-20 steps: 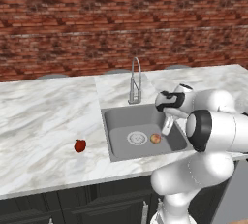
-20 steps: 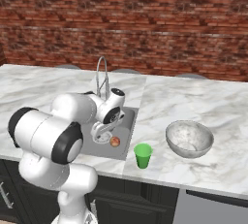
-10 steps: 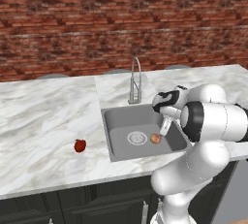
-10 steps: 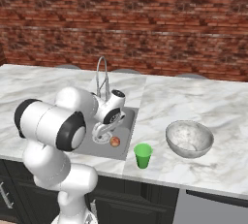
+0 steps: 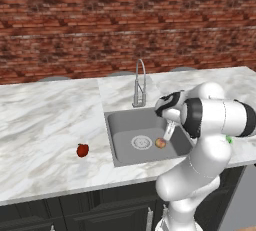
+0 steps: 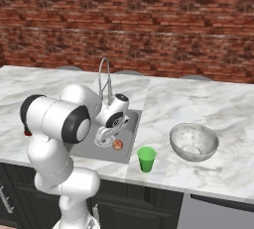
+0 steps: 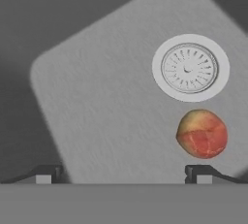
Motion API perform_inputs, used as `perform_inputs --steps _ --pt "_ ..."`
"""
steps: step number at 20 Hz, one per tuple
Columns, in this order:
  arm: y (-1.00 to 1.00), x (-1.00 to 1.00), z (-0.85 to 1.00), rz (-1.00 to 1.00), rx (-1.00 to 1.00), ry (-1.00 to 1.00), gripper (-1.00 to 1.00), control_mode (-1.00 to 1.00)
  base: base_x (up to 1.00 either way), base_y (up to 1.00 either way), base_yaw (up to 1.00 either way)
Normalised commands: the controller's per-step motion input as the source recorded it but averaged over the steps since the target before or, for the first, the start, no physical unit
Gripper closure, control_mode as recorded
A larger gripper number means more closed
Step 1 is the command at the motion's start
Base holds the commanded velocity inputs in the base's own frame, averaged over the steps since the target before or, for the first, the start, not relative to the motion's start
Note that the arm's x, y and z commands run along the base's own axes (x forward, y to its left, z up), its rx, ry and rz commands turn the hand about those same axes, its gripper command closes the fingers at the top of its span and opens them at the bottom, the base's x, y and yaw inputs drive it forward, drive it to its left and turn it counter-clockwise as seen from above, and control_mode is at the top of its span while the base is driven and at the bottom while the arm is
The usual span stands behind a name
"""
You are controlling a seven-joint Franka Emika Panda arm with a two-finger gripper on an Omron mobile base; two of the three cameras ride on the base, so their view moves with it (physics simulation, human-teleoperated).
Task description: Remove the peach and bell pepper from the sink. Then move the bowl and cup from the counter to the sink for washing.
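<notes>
The peach [image 5: 160, 143] [image 6: 117, 144] lies on the floor of the sink [image 5: 125, 127] [image 6: 130, 124], just beside the round drain [image 7: 190, 68]. My gripper [image 5: 169, 130] [image 6: 105, 138] [image 7: 123, 174] hangs open over the basin, a little above the peach [image 7: 202, 134], which sits in front of one fingertip rather than between the two. The dark red bell pepper [image 5: 82, 150] rests on the counter [image 5: 45, 120] left of the sink. On the counter right of the sink stand the green cup [image 6: 146, 159] near the front edge and the silvery bowl [image 6: 193, 142] beside it.
The arched chrome faucet [image 5: 140, 82] [image 6: 104, 77] rises at the back of the sink, close behind my hand. A brick wall runs along the back of the counter. Marble lies bare to the far left [image 5: 30, 105] and behind the bowl [image 6: 198, 99].
The arm has folded in toward the sink and the hand has edged slightly left and down over the basin. The jaws stay open. The peach, pepper, cup and bowl have not moved.
</notes>
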Motion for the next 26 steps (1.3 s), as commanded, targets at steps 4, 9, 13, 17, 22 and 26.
perform_inputs --steps 4,9,13,17,22,26 --pt "0.00 0.08 -0.16 0.00 0.00 0.00 -1.00 -1.00 0.00 0.00 0.00" --pt "0.00 0.05 -0.17 0.00 0.00 0.00 -1.00 -1.00 0.00 0.00 0.00" --pt "0.00 0.08 -0.16 0.00 -0.02 -0.01 -1.00 -1.00 0.00 0.00 0.00" --pt "0.00 0.08 -0.16 0.00 -0.04 -0.03 -1.00 -1.00 0.00 0.00 0.00" --pt "0.00 0.08 -0.12 0.00 -0.05 -0.04 -1.00 -1.00 0.00 0.00 0.00" --pt "0.00 0.08 -0.09 0.00 -0.06 -0.05 -1.00 -1.00 0.00 0.00 0.00"
